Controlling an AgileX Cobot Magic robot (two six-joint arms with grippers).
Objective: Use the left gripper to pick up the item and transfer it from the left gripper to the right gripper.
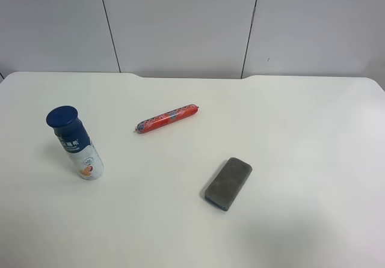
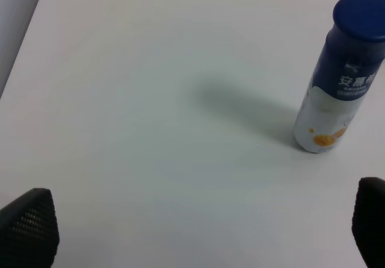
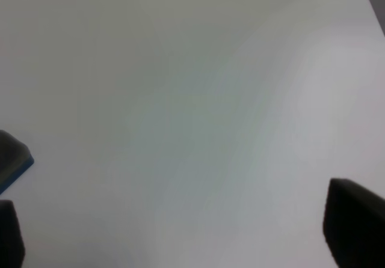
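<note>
bottle (image 1: 75, 142): upright, 8 o'clock from sausage (image 1: 167, 118), high view
my left gripper (image 2: 198, 225): jaws wide apart; bottle ahead, not touching

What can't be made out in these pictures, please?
Exterior high view: the robot is outside the frame; the print on the bottle and sausage stick is too small.
Left wrist view: the left gripper shows only fingertips, cut by the edge.
Right wrist view: blurred; right gripper likewise; a dark blue-edged corner is cut off, unidentifiable.
</note>
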